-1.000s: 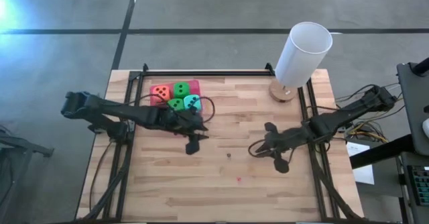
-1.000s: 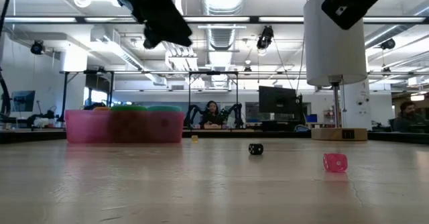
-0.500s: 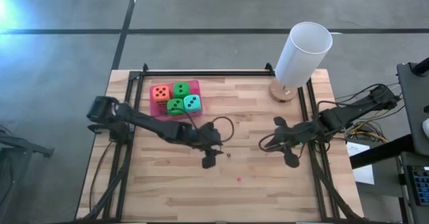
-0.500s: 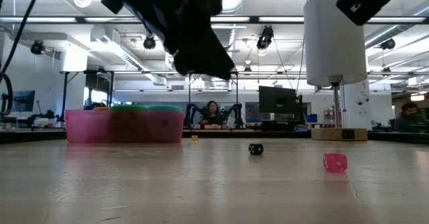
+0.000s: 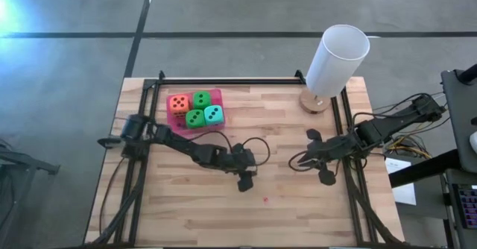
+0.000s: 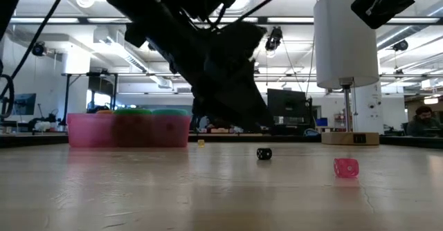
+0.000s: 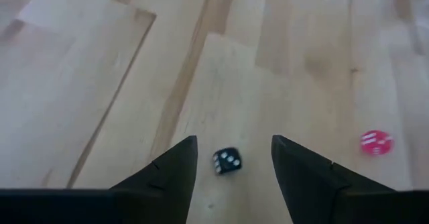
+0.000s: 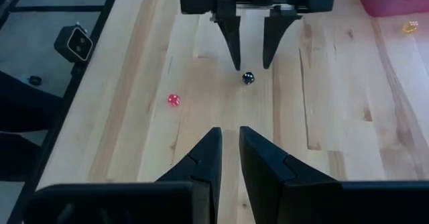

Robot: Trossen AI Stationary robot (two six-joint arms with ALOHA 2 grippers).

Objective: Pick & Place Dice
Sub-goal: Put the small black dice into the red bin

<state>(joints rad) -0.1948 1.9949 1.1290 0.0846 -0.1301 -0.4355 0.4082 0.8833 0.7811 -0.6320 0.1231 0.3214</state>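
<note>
My left gripper point(image 7: 233, 158) hangs over the middle of the table point(image 5: 298, 204), fingers spread, with a small black die point(image 7: 227, 161) on the wood in the gap between the fingertips, not yet gripped. My right gripper point(image 8: 228, 162) waits well above the table near the right side of the table, fingers nearly pressed together and holding nothing.

The four large dice (orange point(image 5: 179, 103), two green point(image 5: 201, 98), teal point(image 5: 213, 114)) sit packed together in the pink tray point(image 5: 216, 94) at the far left of the table, well apart from both grippers.

Risks:
- The black die is small and appears to lie nearer one fingertip. An off-centre closure would probably nudge it or flick it out sideways.
- Too steep a descent could drive the fingertips into the wood.
- A small pink die point(image 7: 374, 142) lies near the black one, clear of my fingers; a wide sweep could knock it.

Clearance: bare wood surrounds the black die on all sides. The near table edge is well apart. The white lamp point(image 5: 337, 59) stands at the far right corner, clear of my left arm's path.
</note>
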